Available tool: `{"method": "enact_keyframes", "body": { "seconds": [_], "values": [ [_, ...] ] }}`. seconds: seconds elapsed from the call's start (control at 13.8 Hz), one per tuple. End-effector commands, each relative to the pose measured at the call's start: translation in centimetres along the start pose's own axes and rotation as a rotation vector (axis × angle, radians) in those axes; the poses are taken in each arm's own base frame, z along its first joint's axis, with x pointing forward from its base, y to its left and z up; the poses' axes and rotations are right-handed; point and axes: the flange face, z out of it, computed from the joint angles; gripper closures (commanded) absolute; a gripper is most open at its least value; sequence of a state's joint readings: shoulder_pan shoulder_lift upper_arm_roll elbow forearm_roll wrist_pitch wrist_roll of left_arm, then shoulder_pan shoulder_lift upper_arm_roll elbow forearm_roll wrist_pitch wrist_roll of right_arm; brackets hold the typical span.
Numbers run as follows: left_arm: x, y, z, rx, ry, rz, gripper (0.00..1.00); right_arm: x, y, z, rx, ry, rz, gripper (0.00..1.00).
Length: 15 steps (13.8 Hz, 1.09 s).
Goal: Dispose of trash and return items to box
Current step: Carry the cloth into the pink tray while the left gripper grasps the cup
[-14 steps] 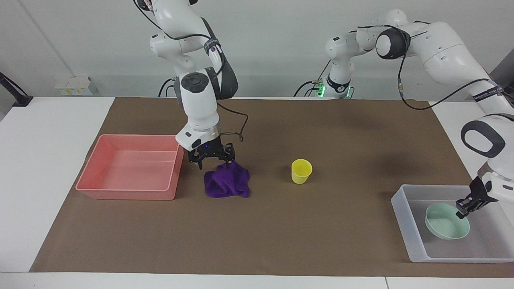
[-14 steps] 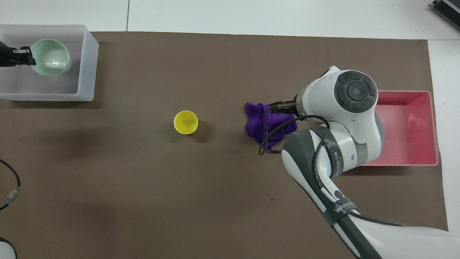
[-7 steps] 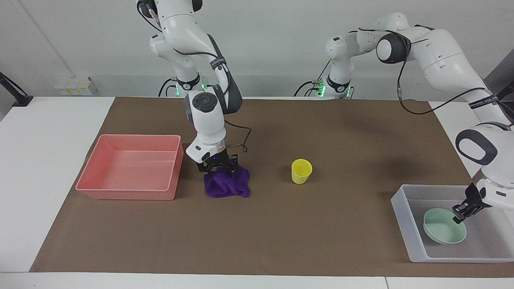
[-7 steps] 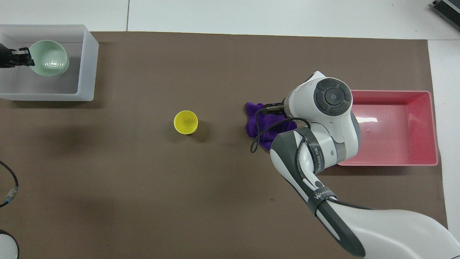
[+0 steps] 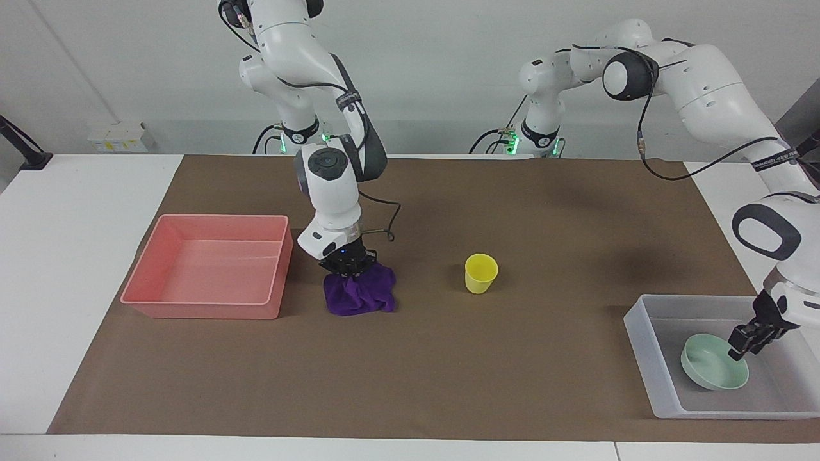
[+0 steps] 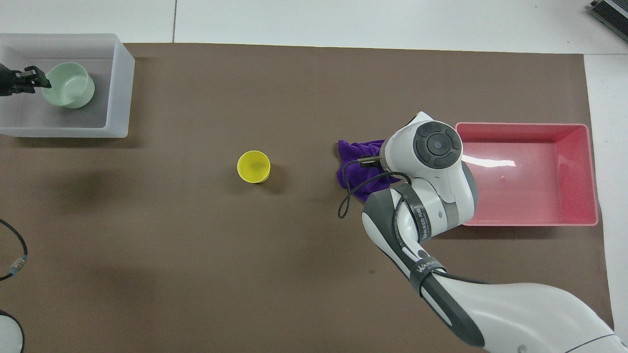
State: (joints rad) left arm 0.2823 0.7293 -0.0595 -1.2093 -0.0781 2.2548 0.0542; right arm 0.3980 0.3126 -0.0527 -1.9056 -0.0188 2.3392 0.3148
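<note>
With "WANJEED", or something like it, on its arm band, the right gripper (image 5: 346, 264) is clenched on the purple cloth (image 5: 360, 292) beside the pink bin (image 5: 208, 311), the yellow cup (image 5: 480, 273) stands on open mat, and the left gripper (image 5: 743, 342), whose grip I cannot tell, is at the green bowl (image 5: 711, 372) in the box (image 5: 647, 358).

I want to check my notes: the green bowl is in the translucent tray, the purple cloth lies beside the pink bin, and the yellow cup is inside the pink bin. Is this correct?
One detail is wrong. The yellow cup is not inside the pink bin; it stands on the brown mat, as the facing view shows. The green bowl is in the translucent tray, and the purple cloth lies beside the pink bin.
</note>
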Motion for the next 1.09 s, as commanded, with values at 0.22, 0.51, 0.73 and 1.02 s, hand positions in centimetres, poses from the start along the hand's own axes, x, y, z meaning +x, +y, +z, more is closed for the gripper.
{"method": "enact_keyframes", "body": {
  "seconds": [0.22,0.51,0.73,1.02],
  "values": [
    [-6.7,10.1,-9.2,-0.023,-0.035,0.132,0.12,-0.2,0.3,-11.8,0.022,0.034,0.124,1.00],
    [-13.1,19.7,-10.5,-0.057,-0.096,0.246,0.05,-0.7,1.7,-19.4,0.024,0.035,0.166,1.00],
    [-17.8,26.4,-9.2,-0.081,-0.117,0.306,0.05,-1.2,6.8,-23.4,0.005,0.053,0.218,1.00],
    [-24.2,31.7,-7.3,-0.115,-0.089,0.383,0.08,-1.0,16.6,-23.8,-0.028,0.031,0.211,1.00]
  ]
}}
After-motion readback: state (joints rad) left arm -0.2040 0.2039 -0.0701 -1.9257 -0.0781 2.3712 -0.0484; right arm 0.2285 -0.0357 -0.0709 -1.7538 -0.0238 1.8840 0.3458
